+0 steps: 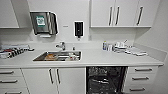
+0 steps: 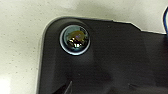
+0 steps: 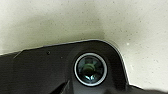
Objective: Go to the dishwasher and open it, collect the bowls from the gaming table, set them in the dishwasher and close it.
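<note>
The dishwasher sits under the white counter, right of the sink cabinet. It stands open, and its dark interior and wire racks face me. The bowls and the gaming table are out of view. In both wrist views the robot's own dark plate hangs over a pale speckled floor.
A steel sink with a tap holds dishes and an orange-brown item I cannot identify. Bottles and dishes stand at the counter's right. Drawers flank the dishwasher on the right, and white cabinet doors on the left. Wall cupboards hang above.
</note>
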